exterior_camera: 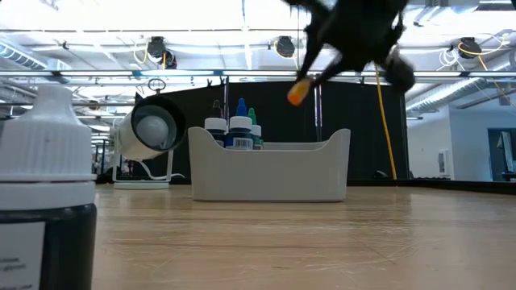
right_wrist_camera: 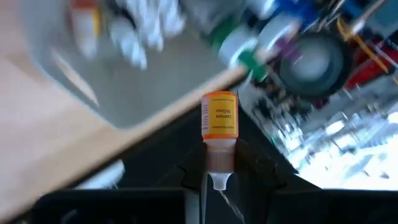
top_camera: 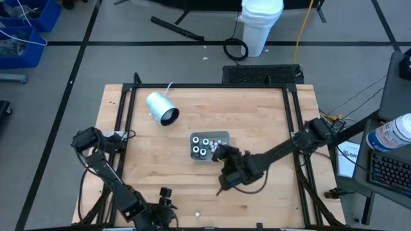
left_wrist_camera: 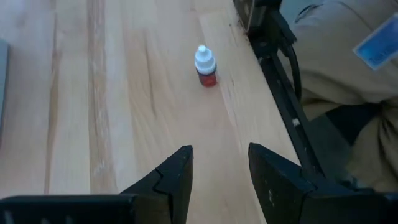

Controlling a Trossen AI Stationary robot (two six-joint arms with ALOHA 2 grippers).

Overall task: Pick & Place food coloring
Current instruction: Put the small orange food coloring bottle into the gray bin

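Observation:
A small food coloring bottle with an orange label [right_wrist_camera: 219,118] is in my right gripper [right_wrist_camera: 219,168], which is shut on it. In the low view they hang above the grey tray [exterior_camera: 270,173]. In the high view my right gripper [top_camera: 218,153] is over the tray's near right part [top_camera: 221,134]. Several bottles [top_camera: 202,147] stand upright in the tray. My left gripper [left_wrist_camera: 221,168] stands open near the table's front edge, with nothing between its fingers. A red bottle with a white cap [left_wrist_camera: 205,65] stands on the wood beyond it. My right gripper pinches the orange-labelled bottle between its two fingers at the neck [right_wrist_camera: 219,157], just behind the white cap. The bottle lies in line with the fingers, its cap back between them. Its bottom end [exterior_camera: 297,93] sticks out past the fingertips. It is tilted and lifted clear above the tray.
A white-and-grey cylinder with a cord [top_camera: 162,108] lies at the far left of the table. A dark bottle with a white cap [exterior_camera: 48,185] stands close before the low camera. Black frame rails [top_camera: 125,128] run along the table's sides. Bare wood lies between the tray and the front edge.

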